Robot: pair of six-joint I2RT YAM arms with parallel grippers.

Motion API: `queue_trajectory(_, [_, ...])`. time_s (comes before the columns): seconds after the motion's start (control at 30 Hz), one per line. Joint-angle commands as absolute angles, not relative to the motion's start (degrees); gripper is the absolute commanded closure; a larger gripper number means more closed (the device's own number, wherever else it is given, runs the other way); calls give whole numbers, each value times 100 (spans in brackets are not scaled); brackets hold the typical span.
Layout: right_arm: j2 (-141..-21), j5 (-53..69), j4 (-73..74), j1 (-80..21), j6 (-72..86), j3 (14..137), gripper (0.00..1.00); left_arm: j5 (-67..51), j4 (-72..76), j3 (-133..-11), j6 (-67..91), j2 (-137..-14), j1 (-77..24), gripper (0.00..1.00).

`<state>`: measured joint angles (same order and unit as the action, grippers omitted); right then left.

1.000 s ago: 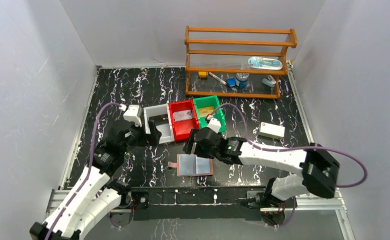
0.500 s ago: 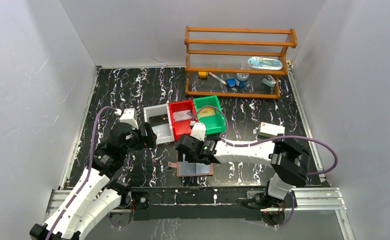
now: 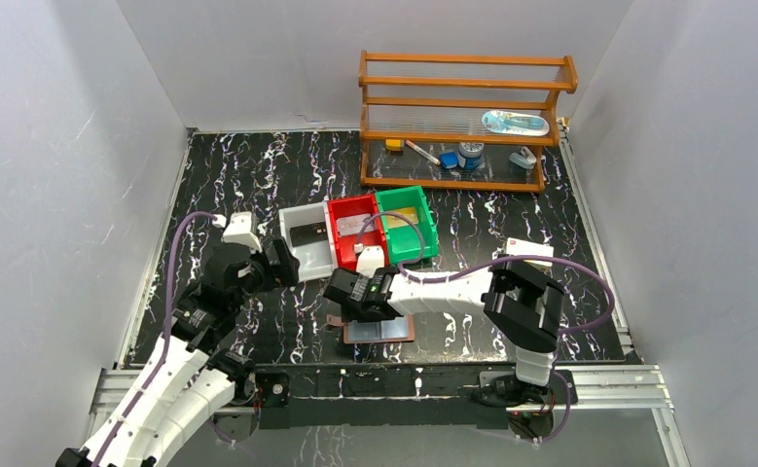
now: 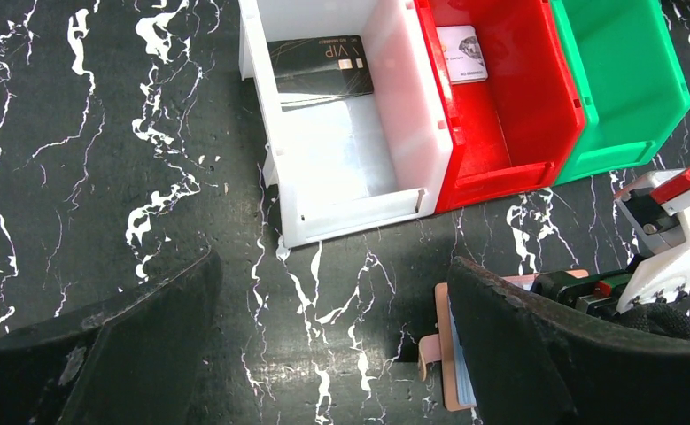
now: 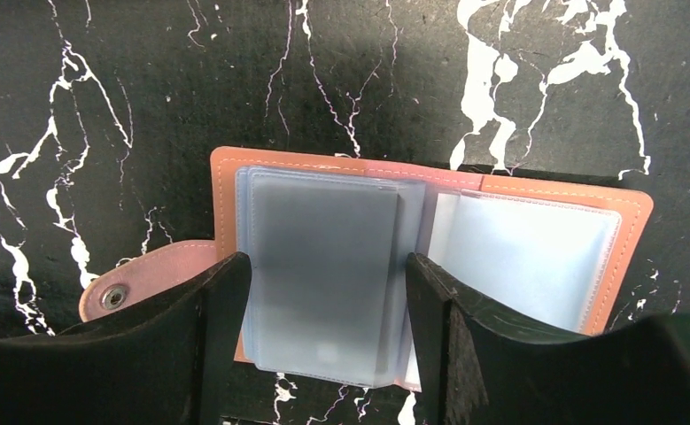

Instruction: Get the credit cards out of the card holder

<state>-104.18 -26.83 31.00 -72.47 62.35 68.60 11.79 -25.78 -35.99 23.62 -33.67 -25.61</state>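
Card holder lies spread open, pockets up, on the black marbled tabletop near the front edge. Laid flat like this, its clear sleeves face the arm above. The right end effector hangs directly over it. In the wrist view its jaws stand apart, one finger on each side of the left pocket, clamped on nothing. A grey card shows dimly through that pocket, which is probably why the fingers straddle it. The right pocket looks pale, and I cannot tell whether anything is in it. The strap tab is folded out to the left, off the sleeves (so it should not snag a card sliding out).

The left end effector waits just to the left of the white bin, its jaws wide apart and empty, out of its partner's way. A black card lies in the white bin and a pale card in the red bin, so part of the job looks done. Next, I judge, the right fingers must catch the grey card's edge without dragging the light holder along.
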Motion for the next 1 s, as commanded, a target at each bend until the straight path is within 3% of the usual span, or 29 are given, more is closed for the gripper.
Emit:
queue_trajectory(0.0, [-10462, -2856, 3360, -7268, 6335, 7107, 29, 1213, -2566, -3608, 2352, -3445, -2540, 2])
queue_trajectory(0.4, [-10777, -2830, 3440, -7266, 6474, 7026, 33, 1139, -2559, -3608, 2329, -3546, -2540, 2])
queue_trajectory(0.6, [-10925, -2847, 3589, -7268, 6484, 7126, 22, 1100, -2564, -3614, 2312, -3610, -2538, 2])
queue_trajectory(0.83, [-10925, -2810, 3524, -7268, 6476, 7094, 32, 1099, -2558, -3625, 2312, -3630, -2540, 2])
queue_trajectory(0.97, [-10643, -2622, 2966, -7260, 6361, 6793, 33, 1093, -2558, -3621, 2312, -3639, -2540, 2])
